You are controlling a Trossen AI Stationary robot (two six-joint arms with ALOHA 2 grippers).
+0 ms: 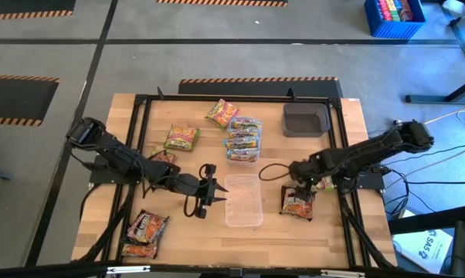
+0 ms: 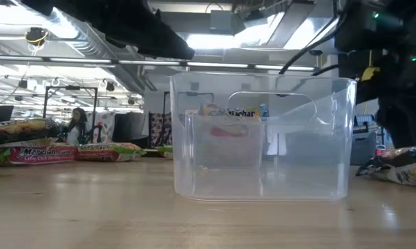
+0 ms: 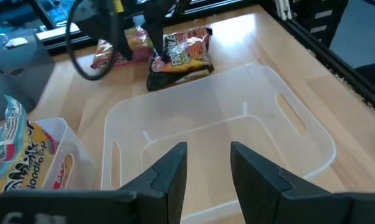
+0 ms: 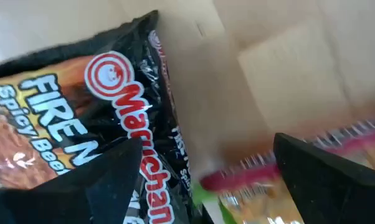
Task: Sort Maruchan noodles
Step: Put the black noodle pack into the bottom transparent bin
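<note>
Maruchan noodles lie scattered on the wooden table. A dark maroon packet (image 1: pixel 298 203) (image 4: pixel 94 112) lies at the near right, with a yellow-green packet (image 4: pixel 262 186) beside it. My right gripper (image 1: pixel 296 185) (image 4: pixel 215 180) points down over these two, open wide; whether a finger touches either, I cannot tell. My left gripper (image 1: pixel 211 193) (image 3: pixel 209 168) hovers open at the left side of an empty clear tub (image 1: pixel 244 199), nothing between its fingers. A second tub (image 1: pixel 242 139) holds pale blue packets.
Yellow-green packets (image 1: pixel 221 113) (image 1: pixel 181 137) lie at the far left of centre. Dark packets (image 1: pixel 146 228) (image 1: pixel 163 158) lie on the table's left side. A dark grey tray (image 1: pixel 306 120) sits at the far right. A black frame (image 1: pixel 140 139) rims the table.
</note>
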